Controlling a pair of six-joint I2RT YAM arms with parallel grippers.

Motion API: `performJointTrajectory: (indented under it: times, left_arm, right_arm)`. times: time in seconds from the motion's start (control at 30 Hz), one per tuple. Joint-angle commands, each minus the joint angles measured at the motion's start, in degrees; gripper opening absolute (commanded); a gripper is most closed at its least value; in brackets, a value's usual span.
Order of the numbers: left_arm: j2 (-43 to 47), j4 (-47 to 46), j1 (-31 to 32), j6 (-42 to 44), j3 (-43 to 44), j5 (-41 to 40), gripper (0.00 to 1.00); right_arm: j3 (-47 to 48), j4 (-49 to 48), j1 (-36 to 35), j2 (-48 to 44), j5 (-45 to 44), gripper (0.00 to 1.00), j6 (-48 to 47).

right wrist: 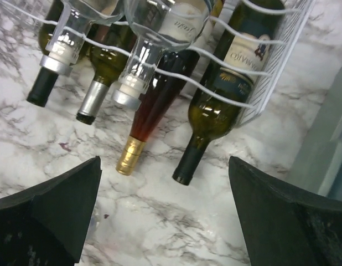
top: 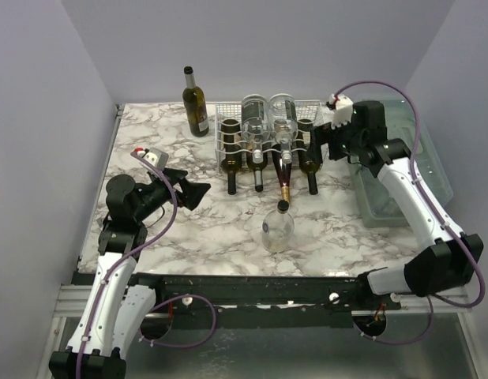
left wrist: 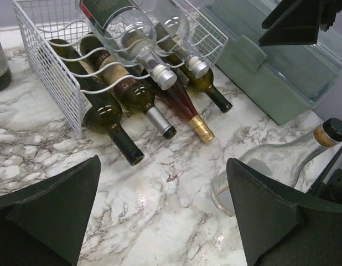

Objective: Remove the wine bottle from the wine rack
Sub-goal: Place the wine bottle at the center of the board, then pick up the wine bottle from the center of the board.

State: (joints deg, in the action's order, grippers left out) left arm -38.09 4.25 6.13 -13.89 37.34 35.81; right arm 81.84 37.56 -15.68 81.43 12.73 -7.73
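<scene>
The white wire wine rack [top: 227, 126] [left wrist: 49, 61] [right wrist: 270, 83] stands at the back middle of the marble table. Several wine bottles lie in it, necks toward me. The lower tier holds green bottles [top: 309, 158] [right wrist: 215, 116] and an amber one with a gold cap [left wrist: 187, 108] [right wrist: 146, 119]. On top lie two clear bottles [top: 282, 126] [left wrist: 132, 41]. My left gripper [top: 200, 183] [left wrist: 162, 183] hangs open over bare table, left of the rack's front. Just beside the rack's right end, my right gripper [top: 321, 142] [right wrist: 164, 177] is open, nothing between its fingers.
A dark bottle [top: 195, 101] stands upright left of the rack. A clear, corked bottle [top: 277, 227] [left wrist: 281, 160] stands in front of the rack, near the left gripper's right finger. A translucent green-grey plastic box [top: 402, 178] [left wrist: 276, 72] sits on the right.
</scene>
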Motion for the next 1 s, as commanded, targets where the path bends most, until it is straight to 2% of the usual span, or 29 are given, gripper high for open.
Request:
performJointTrajectory:
  times: [0.0, 0.1, 0.17, 0.23, 0.43, 0.53, 0.7, 0.87, 0.97]
  left_arm:
    - [-1.38, -1.76, 0.56, -0.03, 0.05, 5.69, 0.96]
    - [-2.53, -3.13, 1.14, -1.01, 0.02, 8.9, 0.96]
    - [-2.91, -3.35, 2.04, -1.4, 0.11, 9.6, 0.96]
    - [-2.9, -3.5, 3.62, -1.42, 0.1, 9.51, 0.96]
    - [-1.98, -3.29, 11.63, -2.02, 0.7, 4.39, 0.99]
    - [-0.3, -3.35, 16.6, -2.17, 0.75, 1.81, 0.99]
    - [4.32, -6.02, 28.16, 5.18, -2.57, -6.66, 0.99]
    - [7.12, -15.73, 36.84, 12.91, -10.58, -12.69, 0.99]
    - [6.17, -19.28, 42.07, 17.4, -12.38, -17.29, 0.99]
  right_arm:
    - [-12.41, -17.56, 2.0, -8.19, 10.97, 1.0, 13.81]
    - [-19.66, -24.33, 2.27, -9.01, 12.22, 1.0, 19.43]
    - [-22.33, -26.86, 3.93, -9.61, 14.76, 1.0, 19.68]
    - [-23.64, -27.15, 5.06, -10.65, 13.64, 0.99, 18.49]
    - [-33.53, -36.01, 6.27, -16.41, 15.66, 1.0, 18.66]
    - [-35.74, -36.99, 7.95, -18.27, 17.28, 1.0, 18.49]
    - [-38.93, -39.39, 10.8, -20.37, 21.01, 1.0, 18.49]
    - [-39.66, -38.98, 11.2, -21.63, 25.95, 1.0, 15.98]
    - [-39.67, -37.79, 11.2, -22.32, 30.31, 1.0, 12.61]
